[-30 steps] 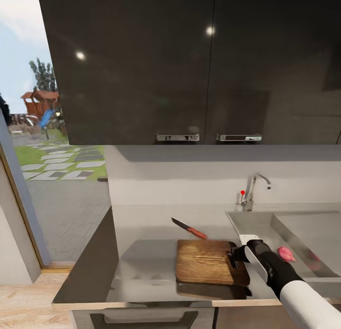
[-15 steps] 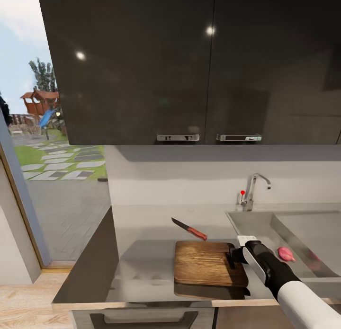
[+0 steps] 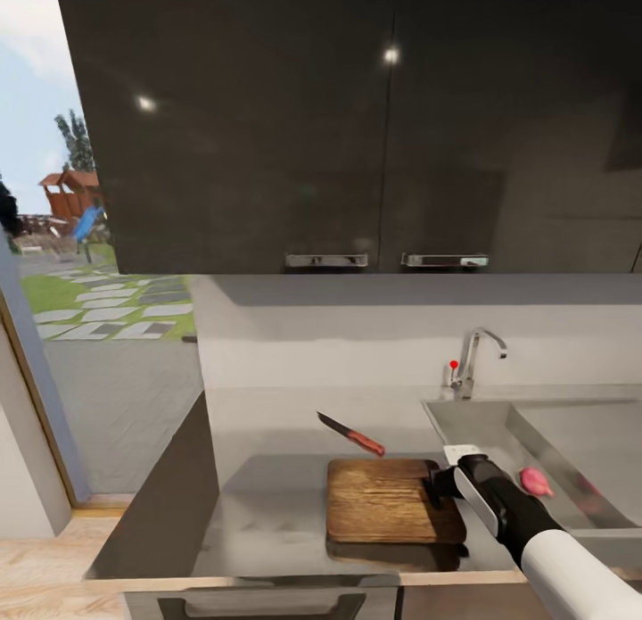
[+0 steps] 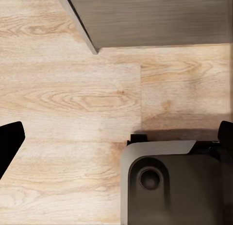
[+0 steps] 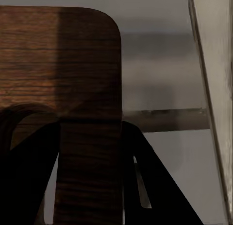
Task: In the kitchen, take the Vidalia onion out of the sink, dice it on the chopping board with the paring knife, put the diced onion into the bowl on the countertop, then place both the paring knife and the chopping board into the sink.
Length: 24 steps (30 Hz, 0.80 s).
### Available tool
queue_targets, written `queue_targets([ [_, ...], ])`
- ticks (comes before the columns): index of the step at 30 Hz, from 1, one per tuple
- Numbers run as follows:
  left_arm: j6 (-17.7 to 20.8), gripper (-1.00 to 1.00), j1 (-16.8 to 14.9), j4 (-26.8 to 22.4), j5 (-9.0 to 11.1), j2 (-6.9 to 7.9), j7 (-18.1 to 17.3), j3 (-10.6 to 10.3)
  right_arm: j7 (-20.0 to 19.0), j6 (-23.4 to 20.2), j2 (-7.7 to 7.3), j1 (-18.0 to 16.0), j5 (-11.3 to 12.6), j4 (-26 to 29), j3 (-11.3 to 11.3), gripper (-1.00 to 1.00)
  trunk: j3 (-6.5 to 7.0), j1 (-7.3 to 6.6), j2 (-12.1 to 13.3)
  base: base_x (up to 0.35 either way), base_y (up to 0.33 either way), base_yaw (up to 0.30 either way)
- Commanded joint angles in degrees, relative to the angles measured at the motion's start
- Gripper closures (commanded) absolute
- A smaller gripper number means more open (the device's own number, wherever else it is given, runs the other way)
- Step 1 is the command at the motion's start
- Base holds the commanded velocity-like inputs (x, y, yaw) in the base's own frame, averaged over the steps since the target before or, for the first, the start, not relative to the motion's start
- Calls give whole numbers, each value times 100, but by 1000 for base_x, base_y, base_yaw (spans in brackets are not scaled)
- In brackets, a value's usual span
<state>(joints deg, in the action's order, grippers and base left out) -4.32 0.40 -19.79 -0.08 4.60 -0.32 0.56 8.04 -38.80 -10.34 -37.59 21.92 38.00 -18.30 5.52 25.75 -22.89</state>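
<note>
Board: brown wooden board [image 3: 392, 500] on the grey countertop [image 3: 267, 504], lifted slightly at its near edge over a dark shadow; its right edge sits between the jaws.
Right gripper: right gripper [image 3: 436, 486] clenched on the board's right edge; in the right wrist view the board [image 5: 73, 89] runs between the two dark fingers [image 5: 29, 157].
Left gripper: black fingertips [image 4: 9, 142] set wide apart, released, over light wood floor [image 4: 73, 98]; a grey robot base part [image 4: 165, 181] lies below them.
Knife: red-handled knife [image 3: 350, 434] on the countertop just beyond the board's far edge, left of the right jaws.
Onion: pinkish onion [image 3: 536, 482] in the steel sink [image 3: 571, 442], just right of the right jaws.
Tap: chrome tap [image 3: 473, 357] with a red dot, behind the sink.
Cabinets: dark glossy cabinets [image 3: 357, 120] overhead.
Writing: none legible.
</note>
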Motion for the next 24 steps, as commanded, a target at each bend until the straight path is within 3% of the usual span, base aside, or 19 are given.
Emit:
queue_targets([
  [1, -8, -100, 4, -8, -1, 1, -3, 5, 49, -13, -10, -3, 62, 11, -71, 100, 0, 3, -3, 95, -132, 0],
  [24, -8, -100, 4, -8, -1, 6, -3, 5, 22, -13, -13, -3, 81, 23, -130, 100, 0, 3, -3, 10, -13, 0],
])
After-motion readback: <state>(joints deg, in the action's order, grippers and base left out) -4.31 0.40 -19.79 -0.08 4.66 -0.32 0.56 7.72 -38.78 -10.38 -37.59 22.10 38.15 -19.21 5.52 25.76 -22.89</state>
